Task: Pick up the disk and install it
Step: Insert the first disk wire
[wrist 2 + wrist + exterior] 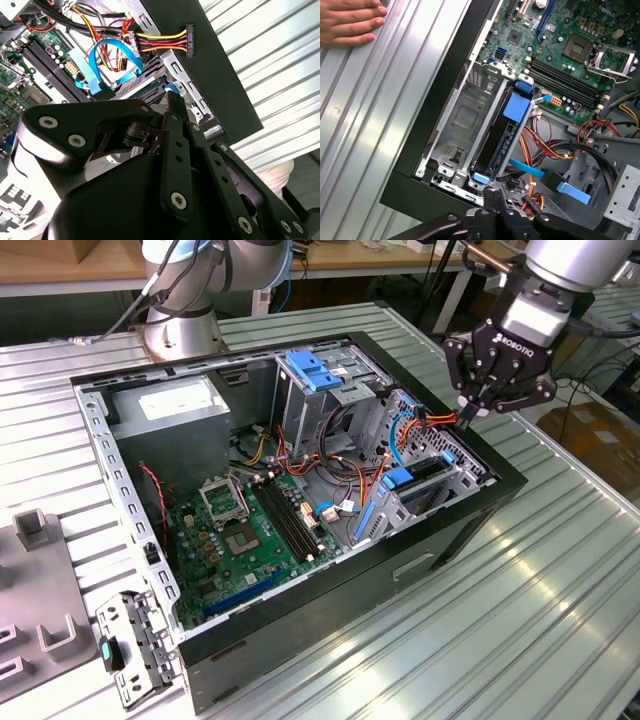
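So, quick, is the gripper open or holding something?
Gripper: closed, fingers together, nothing held.
Person's hand: flat on the table, empty.

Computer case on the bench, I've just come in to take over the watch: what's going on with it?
The arm's gripper hangs over the drive cage at the corner of the open computer case on the exterior view's right, fingers together, with nothing visible between them. The disk stands on edge in a slot of that cage, with blue rails along its sides. A person's hand rests on the table beside the case.
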`<state>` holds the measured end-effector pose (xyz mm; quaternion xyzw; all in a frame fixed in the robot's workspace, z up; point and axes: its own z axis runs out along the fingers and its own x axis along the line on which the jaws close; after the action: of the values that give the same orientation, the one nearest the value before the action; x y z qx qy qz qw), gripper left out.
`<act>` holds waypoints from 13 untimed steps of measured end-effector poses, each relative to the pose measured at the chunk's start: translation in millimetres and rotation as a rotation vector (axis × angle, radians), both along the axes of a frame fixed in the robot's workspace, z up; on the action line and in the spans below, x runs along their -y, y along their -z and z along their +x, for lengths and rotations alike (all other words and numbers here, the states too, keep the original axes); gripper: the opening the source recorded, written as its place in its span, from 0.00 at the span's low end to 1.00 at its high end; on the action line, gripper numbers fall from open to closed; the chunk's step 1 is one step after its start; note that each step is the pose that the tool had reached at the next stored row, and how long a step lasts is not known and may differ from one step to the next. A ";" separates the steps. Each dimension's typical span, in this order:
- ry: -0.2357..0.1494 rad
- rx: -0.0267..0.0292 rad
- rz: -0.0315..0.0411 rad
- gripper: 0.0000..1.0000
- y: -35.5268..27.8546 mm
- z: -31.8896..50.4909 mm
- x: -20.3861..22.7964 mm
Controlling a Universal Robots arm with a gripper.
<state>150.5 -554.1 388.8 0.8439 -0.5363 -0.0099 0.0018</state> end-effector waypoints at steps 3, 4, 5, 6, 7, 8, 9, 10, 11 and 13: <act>-0.017 0.0000 0.0000 0.11 0.0 1.8 -0.7; -0.026 0.0000 -0.0001 0.11 0.0 3.0 -1.1; -0.032 0.0000 0.0000 0.11 0.0 3.8 -1.4; -0.037 0.0000 -0.0001 0.11 0.0 4.7 -1.7; -0.042 0.0000 -0.0001 0.11 0.0 6.0 -2.1; -0.047 0.0000 -0.0001 0.11 0.0 7.1 -2.5; -0.052 0.0000 0.0000 0.11 0.0 8.7 -3.1; -0.055 0.0000 0.0000 0.11 0.0 10.0 -3.6; -0.060 0.0000 0.0000 0.11 0.0 12.4 -4.3; -0.067 0.0000 -0.0001 0.11 0.0 15.5 -5.2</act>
<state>166.0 -548.9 388.8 0.8614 -0.5079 -0.0098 0.0021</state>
